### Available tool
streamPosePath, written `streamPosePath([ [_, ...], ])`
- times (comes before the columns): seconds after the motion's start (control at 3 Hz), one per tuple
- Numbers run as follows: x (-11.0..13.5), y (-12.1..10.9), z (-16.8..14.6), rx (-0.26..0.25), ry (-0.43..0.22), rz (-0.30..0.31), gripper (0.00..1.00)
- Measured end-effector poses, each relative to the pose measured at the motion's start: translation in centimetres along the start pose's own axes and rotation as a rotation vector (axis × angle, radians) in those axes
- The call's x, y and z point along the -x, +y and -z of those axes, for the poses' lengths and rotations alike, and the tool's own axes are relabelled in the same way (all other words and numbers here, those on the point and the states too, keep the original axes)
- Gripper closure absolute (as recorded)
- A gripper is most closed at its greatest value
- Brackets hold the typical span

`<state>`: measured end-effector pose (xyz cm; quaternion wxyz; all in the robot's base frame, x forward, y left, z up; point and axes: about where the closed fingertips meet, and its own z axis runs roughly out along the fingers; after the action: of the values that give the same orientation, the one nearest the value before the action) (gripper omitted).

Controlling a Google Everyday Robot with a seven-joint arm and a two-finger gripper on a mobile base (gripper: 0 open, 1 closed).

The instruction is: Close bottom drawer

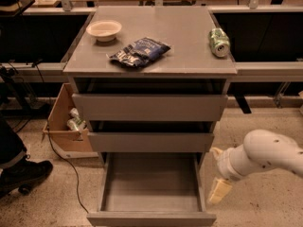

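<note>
We find the bottom drawer (151,183) pulled far out of the cabinet, its flat front at the lower edge of the view and its shallow grey tray fully exposed. The middle drawer (150,142) and top drawer (149,107) above it each stand slightly proud of the cabinet. The end effector (218,186) hangs low to the right of the bottom drawer, just beside its right wall, on a white arm (270,155) that enters from the right; it is wide open, and no contact with the drawer is evident. On the counter (189,41) we note a pale bowl (104,30), a dark snack bag (139,52) and a green can (219,42) lying on its side. A cardboard box (64,122) sits on the floor to the left.
</note>
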<state>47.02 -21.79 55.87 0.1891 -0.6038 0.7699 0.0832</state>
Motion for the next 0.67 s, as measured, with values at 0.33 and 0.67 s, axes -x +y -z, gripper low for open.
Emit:
streamPosePath([
  [0.33, -3.4, 0.4, -7.0, 0.017, -0.044, -0.026, 0.0],
  [0.67, -6.2, 1.4, -16.3, 0.06, -0.097, -0.021, 0.0],
])
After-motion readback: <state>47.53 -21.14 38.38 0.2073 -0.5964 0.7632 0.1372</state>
